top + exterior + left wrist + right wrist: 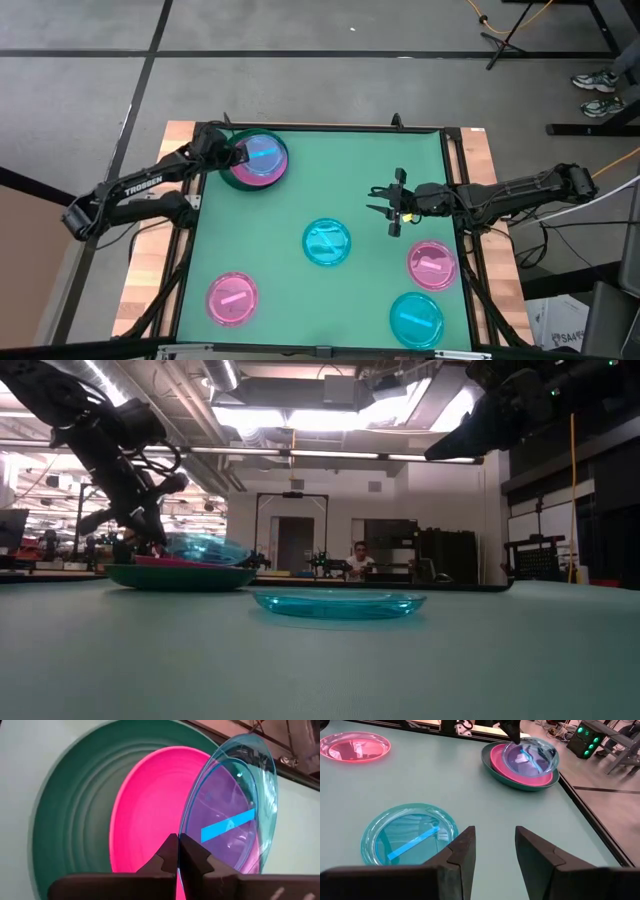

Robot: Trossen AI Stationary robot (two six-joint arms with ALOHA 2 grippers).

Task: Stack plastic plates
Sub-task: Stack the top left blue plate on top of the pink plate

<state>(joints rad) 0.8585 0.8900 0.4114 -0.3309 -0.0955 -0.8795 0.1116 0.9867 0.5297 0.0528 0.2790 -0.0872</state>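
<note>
My left hand (178, 851) pinches the tilted cyan plate (231, 810) over the pink plate (150, 810); I should level it, then release. Right hand (494, 851) waits partly open.

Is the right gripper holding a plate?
No, the right gripper is open and empty, hovering over the table near a cyan plate.

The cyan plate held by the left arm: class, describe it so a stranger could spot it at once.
Start at the large dark green plastic plate near the green table's far left corner. On it lies a solid pink plate, and above that the left gripper's fingers pinch the translucent cyan plastic plate by its rim. Unlike other cyan plates, it is tilted, not lying flat.
</note>
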